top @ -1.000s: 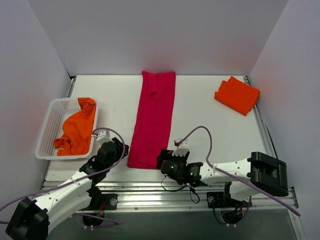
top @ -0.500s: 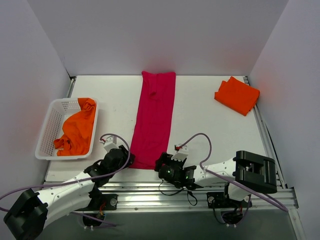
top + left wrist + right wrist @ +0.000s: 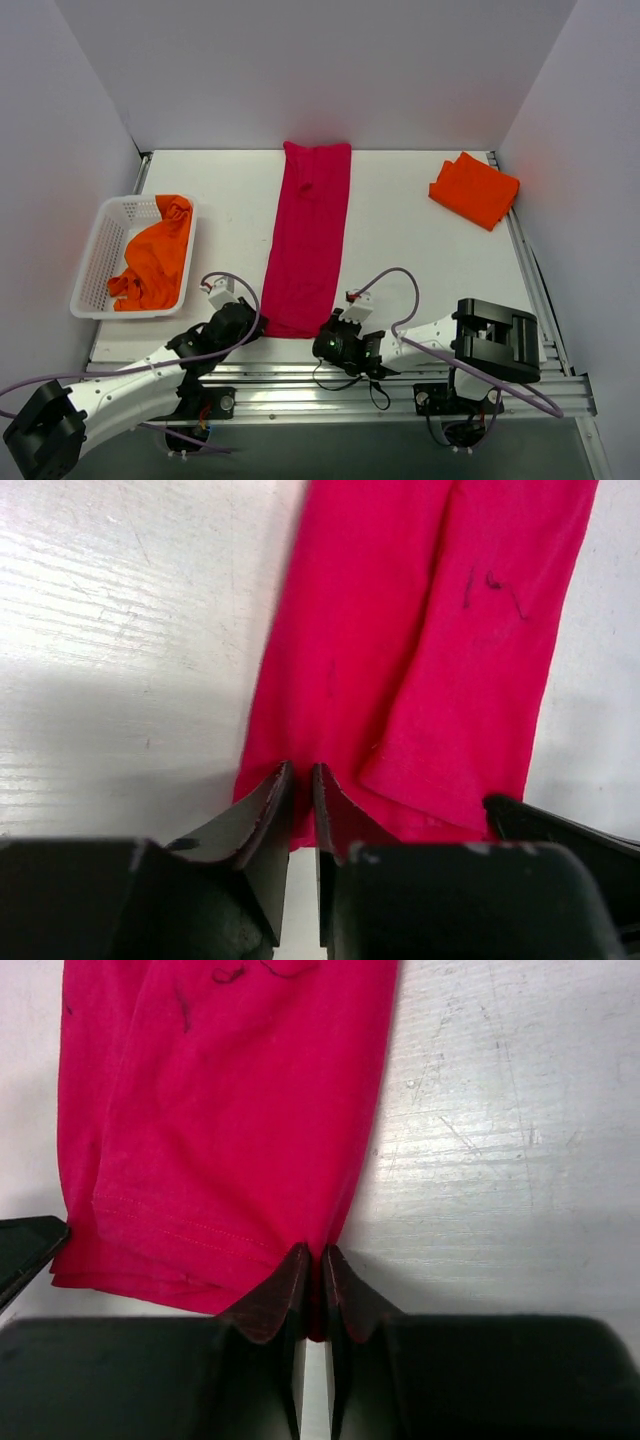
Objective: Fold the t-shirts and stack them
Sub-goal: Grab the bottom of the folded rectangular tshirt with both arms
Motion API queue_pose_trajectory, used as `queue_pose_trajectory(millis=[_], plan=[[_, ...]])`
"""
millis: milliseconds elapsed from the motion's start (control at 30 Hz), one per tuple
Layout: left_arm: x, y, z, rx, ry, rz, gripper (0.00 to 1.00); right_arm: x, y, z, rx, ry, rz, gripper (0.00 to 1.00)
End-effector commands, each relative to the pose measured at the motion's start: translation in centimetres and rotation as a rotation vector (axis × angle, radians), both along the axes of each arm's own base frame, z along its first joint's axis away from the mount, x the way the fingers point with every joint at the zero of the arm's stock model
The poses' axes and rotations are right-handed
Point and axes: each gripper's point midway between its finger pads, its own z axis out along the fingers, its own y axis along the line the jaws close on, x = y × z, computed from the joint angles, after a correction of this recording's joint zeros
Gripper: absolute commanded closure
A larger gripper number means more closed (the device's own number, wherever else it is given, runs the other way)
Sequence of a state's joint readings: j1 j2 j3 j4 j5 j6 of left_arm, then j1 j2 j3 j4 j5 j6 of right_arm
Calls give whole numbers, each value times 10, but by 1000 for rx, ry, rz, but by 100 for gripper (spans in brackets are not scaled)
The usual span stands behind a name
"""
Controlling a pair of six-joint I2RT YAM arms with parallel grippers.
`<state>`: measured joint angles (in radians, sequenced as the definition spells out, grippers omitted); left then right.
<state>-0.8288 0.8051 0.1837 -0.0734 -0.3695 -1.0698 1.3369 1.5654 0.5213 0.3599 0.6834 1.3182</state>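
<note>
right end effector [image 3: 311, 1252] has just clamped a lower hem corner of the crimson t-shirt [image 3: 308, 240]; left end effector [image 3: 301, 770] pinches the other; fold looks ready to start.

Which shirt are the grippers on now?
The crimson t-shirt, the long strip mid-table: left gripper and right gripper pinch its near hem. The crumpled orange shirt sits in the basket; the folded orange shirt lies far right.

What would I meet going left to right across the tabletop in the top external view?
White plastic mesh basket holding a crumpled orange cloth t-shirt, long crimson cloth t-shirt, folded orange cloth t-shirt.
</note>
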Motion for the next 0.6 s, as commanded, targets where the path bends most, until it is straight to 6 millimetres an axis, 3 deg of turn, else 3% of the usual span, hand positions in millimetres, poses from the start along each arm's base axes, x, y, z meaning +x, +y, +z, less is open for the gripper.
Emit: queue_pose_trajectory(millis=[0,100,233,433,567], plan=[[-1,4,-3,8,-9,11,79,-2,-17,-6,-61,7,-34,99],[0,2,-3,7,-20,1,90,-2,-29,-3,-76,-2,-55,100],[0,-4,-1,13,-32,-30,98,0,-44,9,-80,-25,-93,100],[-11,-10,-2,27,-20,-72,98,-9,-80,21,-126,-44,-126,100],[-17,-12,-2,47,-10,-92,98,-10,-91,28,-99,-55,-145,100]])
